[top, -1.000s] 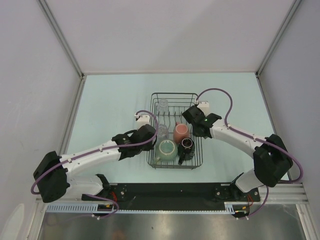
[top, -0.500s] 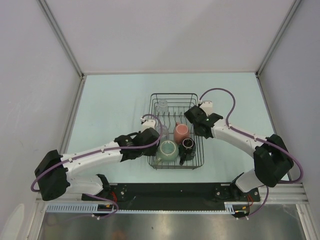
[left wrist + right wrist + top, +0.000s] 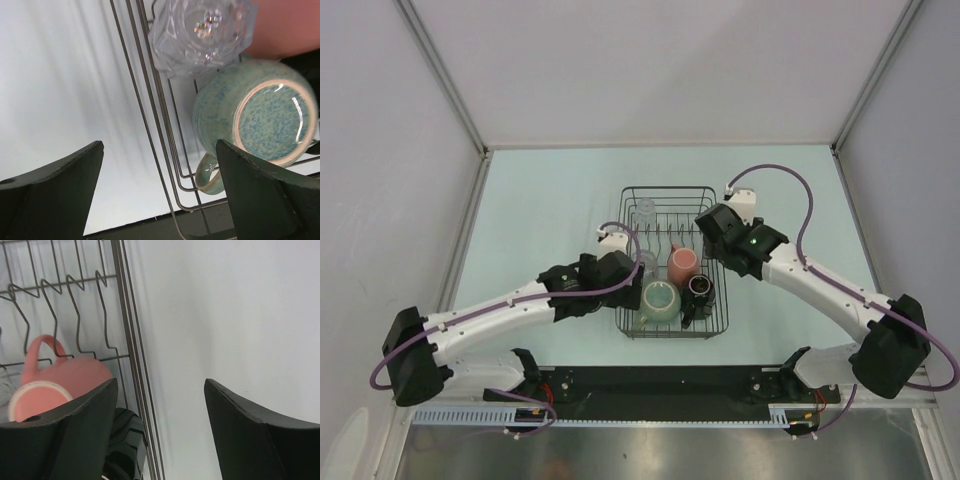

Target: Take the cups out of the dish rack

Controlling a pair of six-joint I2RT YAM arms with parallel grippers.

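Right wrist | dark cup [image 3: 128,440] half hidden behind right claw [image 3: 160,385] | dish rack [image 3: 129,340] cropped

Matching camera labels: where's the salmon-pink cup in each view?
Top external: salmon-pink cup inside the rack, right of centre.
Left wrist: top right corner, beside the clear tumbler.
Right wrist: lower left, handle uppermost.
Shared landmark: the dish rack side wires.

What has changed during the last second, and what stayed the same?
The left gripper moved slightly right, over the left edge of the dish rack. The right arm swung its elbow outward, the right gripper staying at the right edge. Both stand open, holding nothing. All cups stayed in the rack.
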